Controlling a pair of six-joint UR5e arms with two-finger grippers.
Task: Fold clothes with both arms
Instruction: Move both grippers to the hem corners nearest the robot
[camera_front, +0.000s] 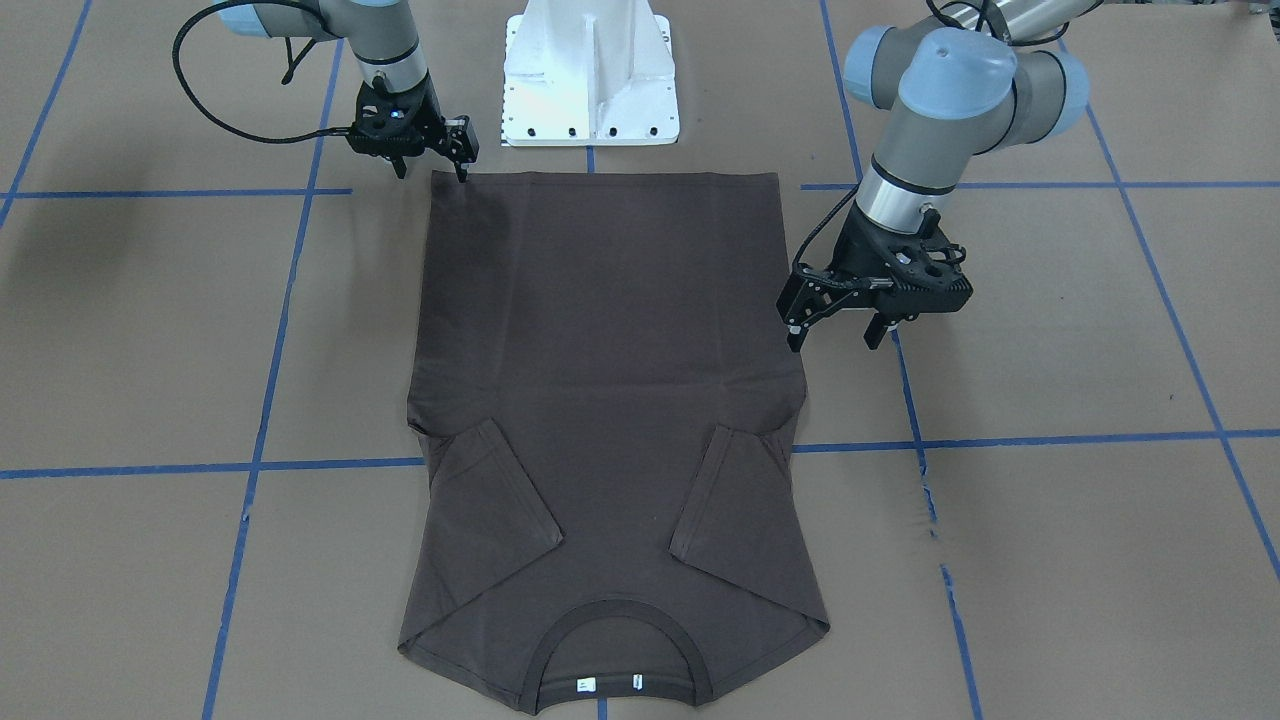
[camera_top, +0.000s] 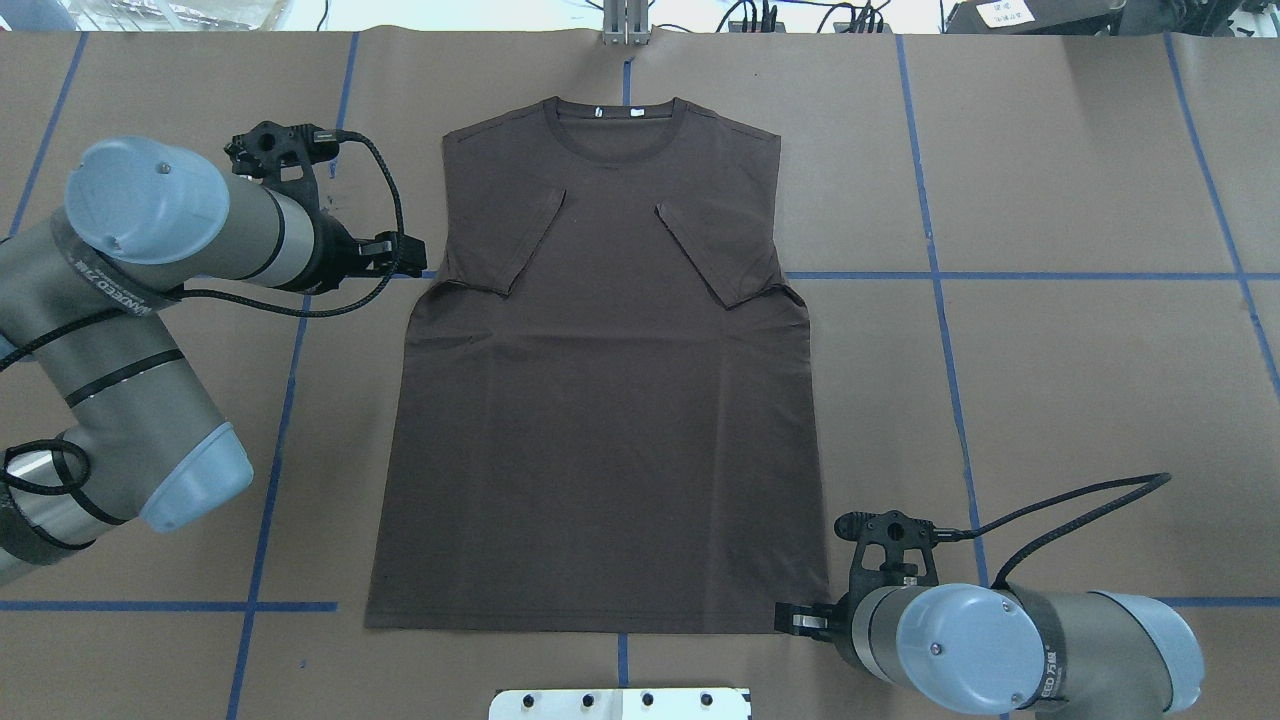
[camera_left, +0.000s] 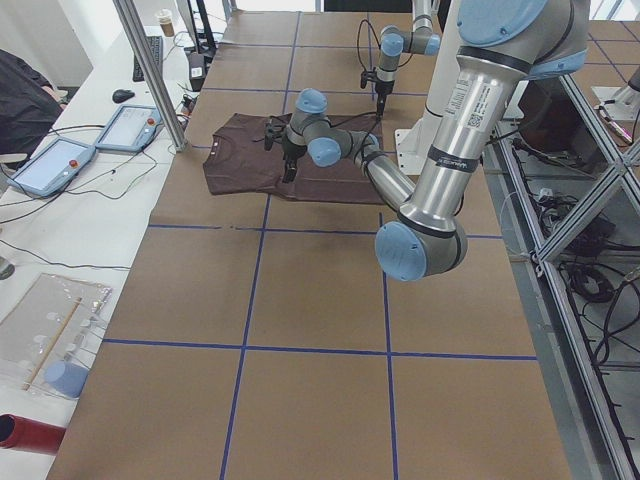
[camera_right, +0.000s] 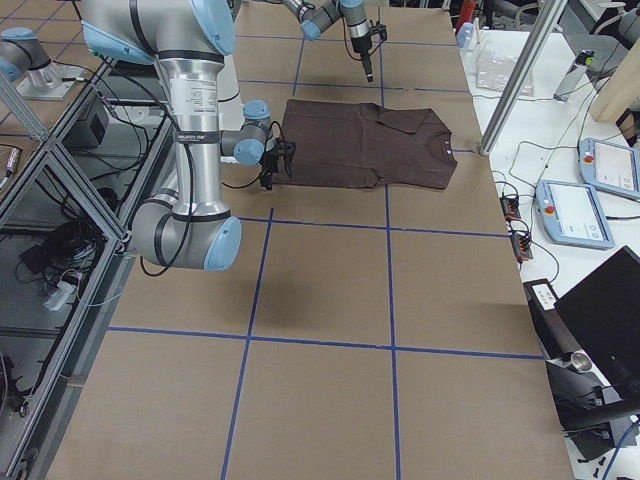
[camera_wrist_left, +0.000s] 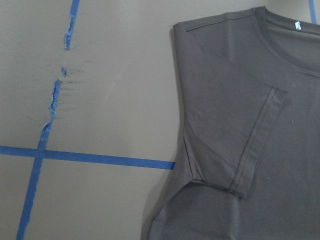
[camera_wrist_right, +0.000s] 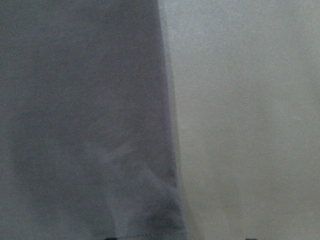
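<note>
The dark brown T-shirt (camera_front: 610, 380) (camera_top: 600, 420) lies flat on the brown table, collar (camera_top: 620, 125) at the far side from the robot, hem towards the robot. Both sleeves are folded in over the chest. My left gripper (camera_front: 835, 338) (camera_top: 415, 258) hangs open just off the shirt's side edge, near the armpit, holding nothing. My right gripper (camera_front: 431, 172) (camera_top: 795, 620) is open and low at the hem corner, its fingers straddling the shirt's edge. The left wrist view shows one shoulder and folded sleeve (camera_wrist_left: 240, 125). The right wrist view shows a blurred shirt edge (camera_wrist_right: 80, 125) up close.
The white pedestal (camera_front: 590, 80) (camera_top: 620, 703) stands right behind the hem. Blue tape lines (camera_top: 1050, 275) grid the brown table cover. Off the table's far edge are a metal post (camera_left: 150, 70) and teach pendants (camera_left: 45, 165) (camera_right: 610, 165) with cables.
</note>
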